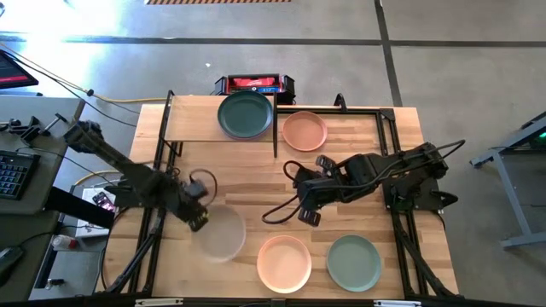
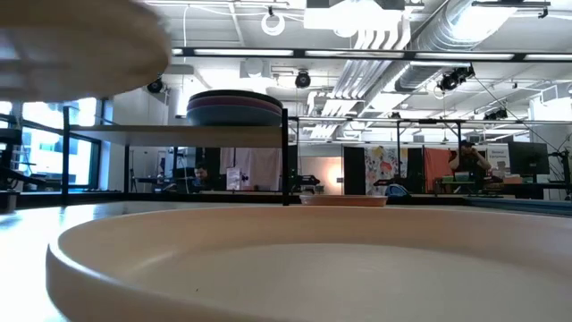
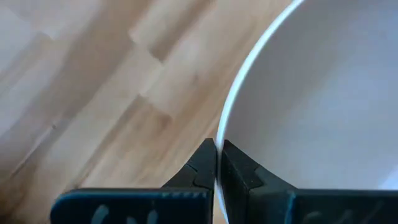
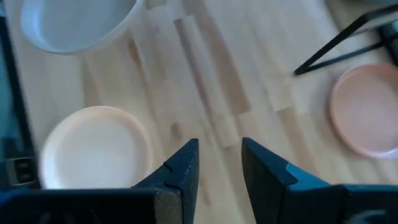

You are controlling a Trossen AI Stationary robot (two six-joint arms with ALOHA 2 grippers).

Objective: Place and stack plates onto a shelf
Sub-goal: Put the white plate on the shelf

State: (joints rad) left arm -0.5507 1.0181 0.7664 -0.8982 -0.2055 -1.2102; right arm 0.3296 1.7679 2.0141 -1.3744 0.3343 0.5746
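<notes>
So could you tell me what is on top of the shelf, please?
A stack of plates, dark teal on top, sits on the shelf; the low view shows purple beneath, then blue-grey below that.

Lighting bright and even, mostly from overhead. High view: blown-out glare on the floor at top-left; soft shadows under the arms on the tabletop [image 1: 256, 183]. Low view: ceiling light strips [image 2: 357, 55] clip to white, near plate [image 2: 268, 259] fills the foreground out of focus, raised plate [image 2: 80, 45] at top-left blurred. Left wrist view: wood grain soft, white plate [image 3: 311, 93] washed out. Right wrist view: blurred throughout.
</notes>
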